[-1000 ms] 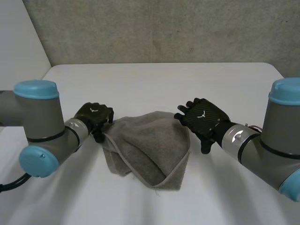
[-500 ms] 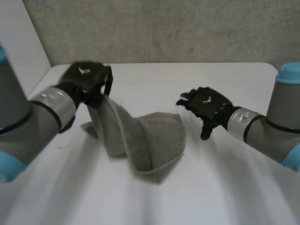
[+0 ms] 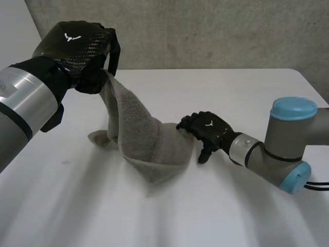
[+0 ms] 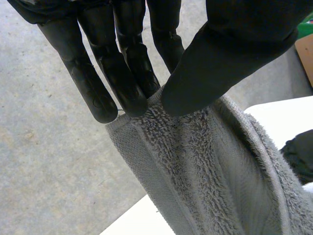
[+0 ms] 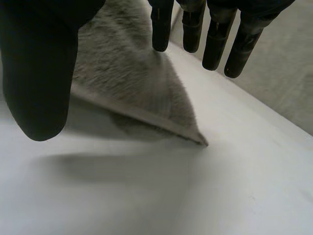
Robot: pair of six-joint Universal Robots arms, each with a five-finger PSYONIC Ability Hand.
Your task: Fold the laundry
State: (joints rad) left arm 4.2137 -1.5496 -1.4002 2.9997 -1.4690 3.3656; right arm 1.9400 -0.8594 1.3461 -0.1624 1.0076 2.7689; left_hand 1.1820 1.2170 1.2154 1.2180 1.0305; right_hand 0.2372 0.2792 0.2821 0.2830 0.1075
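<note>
Higher than half a second ago, the robot's left hand (image 3: 77, 49) has lifted its pinched corner of the grey terry-cloth towel (image 3: 141, 139) well above the smooth white worktop (image 3: 231, 206). The right hand (image 3: 206, 129) has dropped low and moved in to the cloth's far side. The towel hangs from the left hand as a steep, narrowing drape. Its lower part lies bunched on the worktop between the two hands.

In the left wrist view, straight black fingers (image 4: 122, 78) clamp the towel's flat-woven hem against the thumb, with looped, fuzzy pile below the pinch. The right hand sits just above the worktop, fingers straight and set apart from the thumb, grasping nothing. Its fingertips (image 5: 161, 34) reach over the towel's edge (whether they touch the pile cannot be told). Beside that hand a pointed corner with a flat hem lies on the worktop. Both hands have backs with a glossy woven pattern. A rough grey concrete wall (image 3: 205, 31) stands behind.
</note>
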